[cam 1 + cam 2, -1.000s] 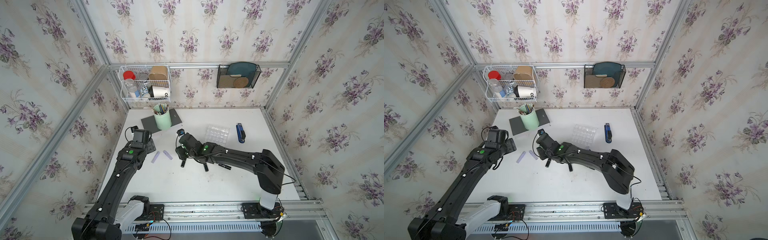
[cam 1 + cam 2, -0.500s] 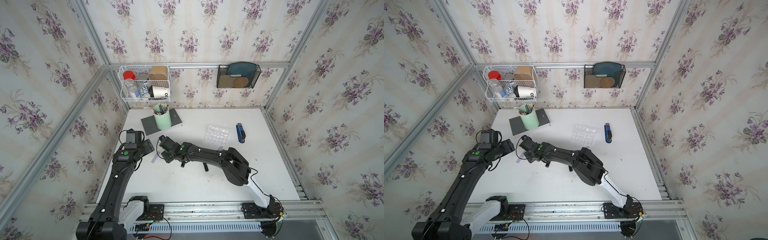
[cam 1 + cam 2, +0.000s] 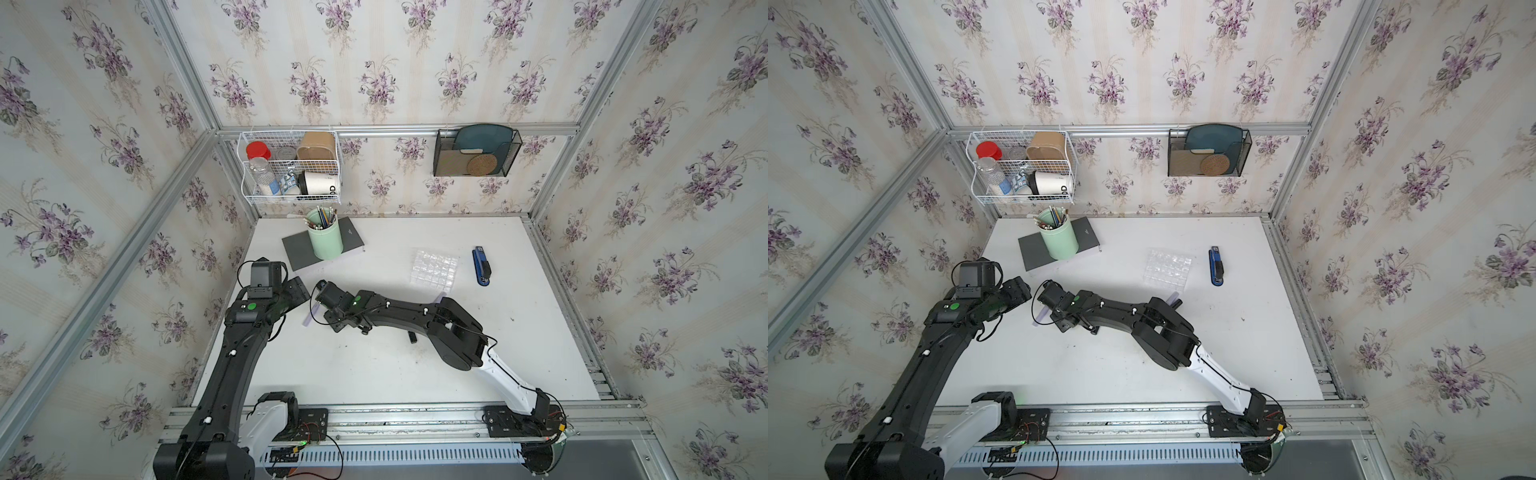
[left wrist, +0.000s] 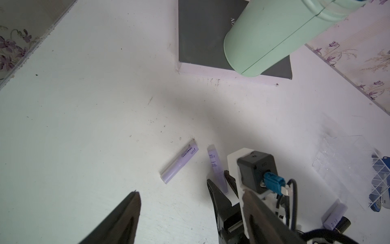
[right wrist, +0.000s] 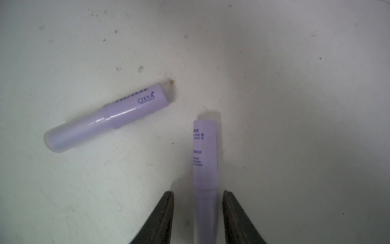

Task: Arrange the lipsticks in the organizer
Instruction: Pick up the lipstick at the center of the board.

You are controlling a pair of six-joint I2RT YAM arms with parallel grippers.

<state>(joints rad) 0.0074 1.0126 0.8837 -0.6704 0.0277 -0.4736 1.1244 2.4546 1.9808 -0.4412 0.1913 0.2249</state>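
Two lilac lipsticks lie at the table's left. My right gripper (image 5: 198,195) is open, its jaws astride one lilac lipstick (image 5: 205,156) with a gap on each side. The other lilac lipstick (image 5: 105,116) lies loose beside it, also seen in a top view (image 3: 309,318). My left gripper (image 4: 190,193) is open wide just left of them, holding nothing. The clear organizer (image 3: 434,268) sits at the back right. A third lilac lipstick (image 3: 439,297) and a black lipstick (image 3: 412,336) show by the right arm.
A mint-green pen cup (image 3: 325,241) stands on a grey notebook (image 3: 297,253) at the back left. A blue stapler (image 3: 481,266) lies right of the organizer. A white wire basket (image 3: 291,166) and a black holder (image 3: 476,151) hang on the back wall.
The right arm swung left from the table's middle to the two lilac tubes, and its jaws narrowed around one. The left arm stayed nearly in place.
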